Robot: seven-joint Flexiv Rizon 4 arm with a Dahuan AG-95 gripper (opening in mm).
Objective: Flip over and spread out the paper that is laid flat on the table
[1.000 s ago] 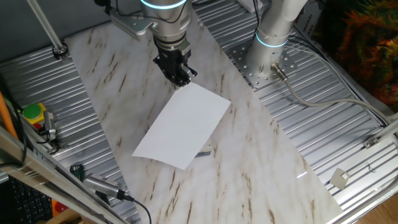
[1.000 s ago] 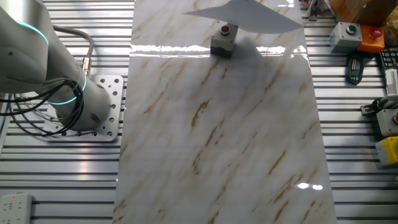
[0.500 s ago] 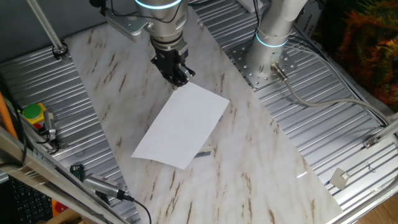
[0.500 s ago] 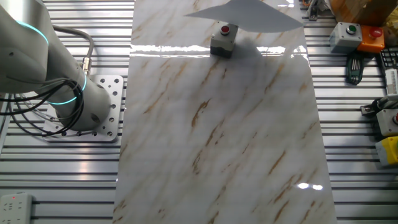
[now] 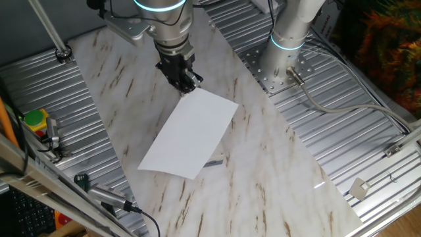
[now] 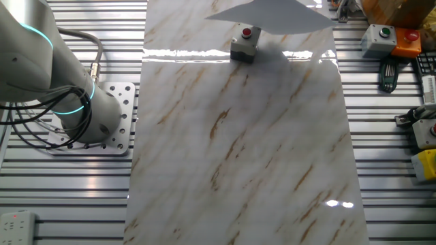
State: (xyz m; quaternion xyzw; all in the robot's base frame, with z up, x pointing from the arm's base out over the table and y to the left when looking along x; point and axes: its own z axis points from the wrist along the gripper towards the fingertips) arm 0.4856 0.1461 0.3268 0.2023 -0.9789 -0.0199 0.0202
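The white paper [image 5: 191, 131] hangs tilted above the marble-look table [image 5: 270, 178], its far corner raised and its near edge low. My gripper [image 5: 187, 85] is at that far corner, shut on it, fingers pointing down. In the other fixed view the paper [image 6: 272, 15] shows only as a grey-white sheet at the top edge, over the table [image 6: 238, 136]; the gripper is out of frame there.
A small grey box with a red button [image 6: 245, 42] stands under the paper's edge. A second arm's base [image 5: 286, 39] is bolted to the ribbed metal panel [image 5: 368, 138] on the right. Button boxes [image 6: 383, 37] and tools [image 5: 36, 125] lie off the table's sides.
The gripper has shifted a little to the left, carrying the paper's corner with it; the whole sheet has slid slightly the same way.
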